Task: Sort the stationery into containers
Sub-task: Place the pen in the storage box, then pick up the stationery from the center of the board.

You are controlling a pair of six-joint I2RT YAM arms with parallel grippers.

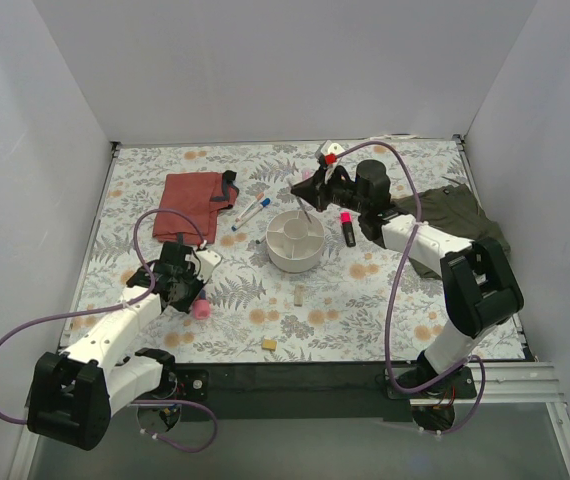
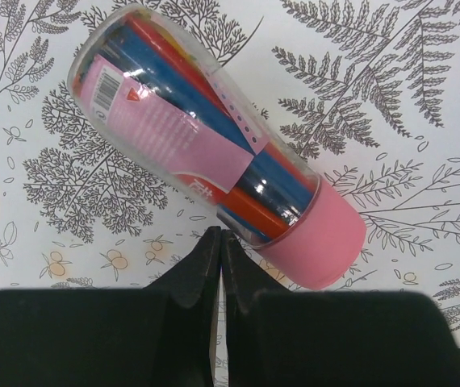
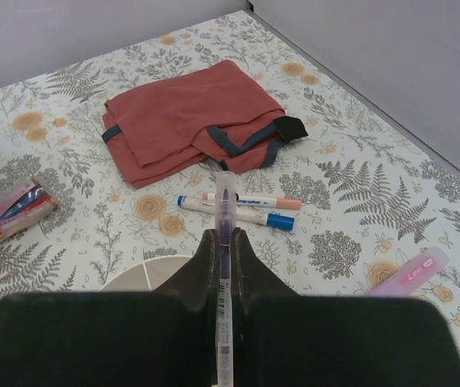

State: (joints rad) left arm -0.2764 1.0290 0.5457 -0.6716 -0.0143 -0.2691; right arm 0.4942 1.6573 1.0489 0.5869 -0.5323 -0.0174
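With the right gripper [image 3: 225, 239] clenched on the thin pen [image 3: 226, 197], bring it tip-down over a compartment of the nearby white organiser [image 1: 295, 263] before letting go; left gripper [image 2: 221, 242] closed empty beside the marker tube [image 2: 214, 145].

White arms [image 1: 115, 335] w/ blk joints [image 1: 480, 285], blk claws [image 2: 220, 239], purple cables [image 1: 65, 316].
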